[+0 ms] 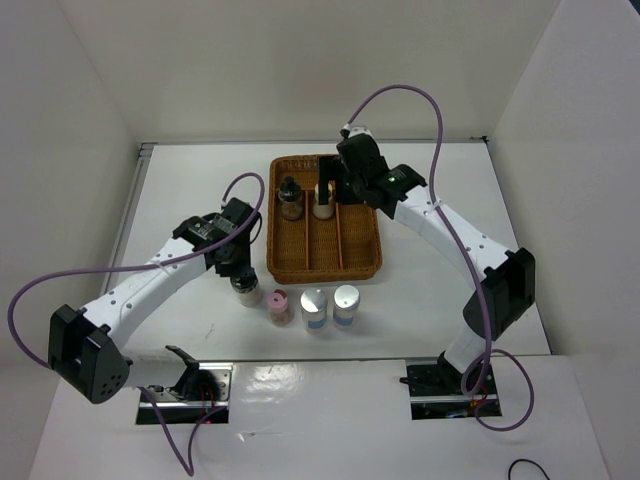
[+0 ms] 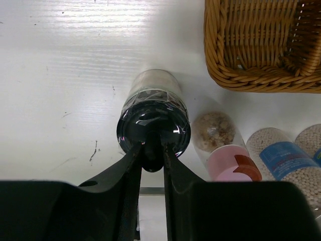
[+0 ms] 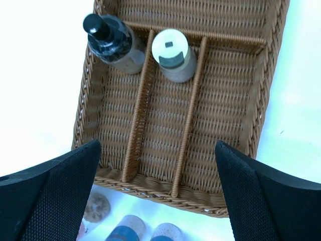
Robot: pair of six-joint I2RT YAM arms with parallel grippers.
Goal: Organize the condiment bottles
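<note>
Left jaws are pinching the knob of a black-capped bottle [image 2: 153, 128] standing on the desk [image 2: 60, 75] beside the pink-capped bottle [image 2: 223, 150]. Right jaws are hovering spread wide over the wicker tray [image 3: 225, 100].

Bright even light; table [image 3: 40, 60] blown out; foreground seemingly soft.

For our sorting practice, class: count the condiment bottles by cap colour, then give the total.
Black-capped bottles: 2
Pink-capped bottle: 1
Pale-capped bottle: 1
Silver-topped bottles: 2
Total: 6
</note>
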